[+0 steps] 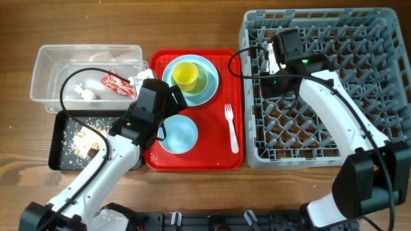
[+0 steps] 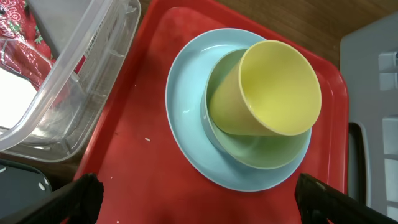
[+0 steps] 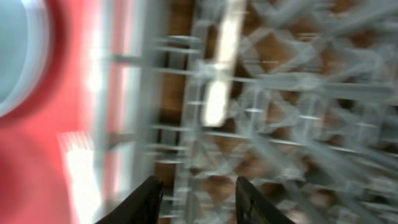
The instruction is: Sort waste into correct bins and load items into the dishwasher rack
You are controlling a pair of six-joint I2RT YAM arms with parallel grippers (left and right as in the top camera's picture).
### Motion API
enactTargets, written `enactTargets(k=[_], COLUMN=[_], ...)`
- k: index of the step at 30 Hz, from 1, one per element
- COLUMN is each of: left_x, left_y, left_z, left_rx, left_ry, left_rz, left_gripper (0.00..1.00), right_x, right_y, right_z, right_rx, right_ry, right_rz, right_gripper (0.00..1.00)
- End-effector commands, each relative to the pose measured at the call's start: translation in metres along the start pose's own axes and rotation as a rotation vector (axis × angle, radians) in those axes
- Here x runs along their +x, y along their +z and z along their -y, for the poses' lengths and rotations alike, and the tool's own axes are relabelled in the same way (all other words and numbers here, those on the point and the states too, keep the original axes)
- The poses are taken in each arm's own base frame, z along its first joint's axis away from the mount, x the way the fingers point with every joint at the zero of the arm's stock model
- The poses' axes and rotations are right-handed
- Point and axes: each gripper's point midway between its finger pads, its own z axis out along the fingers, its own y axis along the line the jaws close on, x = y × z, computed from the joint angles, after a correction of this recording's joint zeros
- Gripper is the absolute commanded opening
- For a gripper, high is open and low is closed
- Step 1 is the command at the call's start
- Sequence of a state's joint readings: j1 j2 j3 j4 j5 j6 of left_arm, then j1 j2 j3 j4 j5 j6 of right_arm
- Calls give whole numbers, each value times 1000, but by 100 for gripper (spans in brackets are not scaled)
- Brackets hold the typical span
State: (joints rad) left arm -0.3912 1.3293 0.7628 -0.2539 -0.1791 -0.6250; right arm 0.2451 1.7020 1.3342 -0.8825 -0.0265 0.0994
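Observation:
A yellow cup (image 1: 185, 74) lies tilted in a pale green bowl (image 2: 261, 152) on a light blue plate (image 1: 207, 92) on the red tray. My left gripper (image 1: 176, 100) is open and empty just in front of the plate; its fingers (image 2: 199, 199) show wide apart over the tray. A small light blue bowl (image 1: 178, 135) and a white fork (image 1: 231, 128) lie on the tray. My right gripper (image 1: 264, 64) is open (image 3: 196, 199) over the left side of the grey dishwasher rack (image 1: 385, 83); its view is blurred. The spoon cannot be made out.
The clear tub (image 1: 45, 70) at back left holds a red wrapper (image 1: 115, 83) and white tissue (image 1: 87, 93). The black tray (image 1: 59, 154) in front of it holds food scraps (image 1: 80, 138). The red tray (image 1: 192, 160) lies between the bins and the rack.

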Motion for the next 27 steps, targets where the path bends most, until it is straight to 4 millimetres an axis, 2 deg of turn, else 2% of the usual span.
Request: enactTargets(k=[1,3,4,9,14,16,19,21,27], left_x=[-9,-9,-9,-9,-9,-9,-9,-9,-9], left_y=[-4,-4,-4,-4,-4,-4,-4,-4,-4], left_z=[2,2,2,2,2,2,2,2,2], left_rx=[3,3,3,3,3,3,3,3,3], left_ry=[11,11,11,11,11,11,11,12,12], left_rz=[29,29,29,29,29,29,29,29,29], left_gripper=[100,100,100,100,100,100,100,100,100], right_x=[-12,-11,-11,-6,4,8,11,12,14], right_y=[-34,-41,-41,-35,-33,-30,-24,-21,-21], right_z=[-69,-89,-92,-105,-120,-125,-124,-123,-127], right_rx=[-410,-525,-540,-530,-513,-476,-383,-336,-328], right_ry=[66,73,80,89,42,15,9,10,-5], right_rz=[34,23,20,4,-18,-19,-9,-4,-2], right_gripper=[42,43,43,57,63,73,79,100,100])
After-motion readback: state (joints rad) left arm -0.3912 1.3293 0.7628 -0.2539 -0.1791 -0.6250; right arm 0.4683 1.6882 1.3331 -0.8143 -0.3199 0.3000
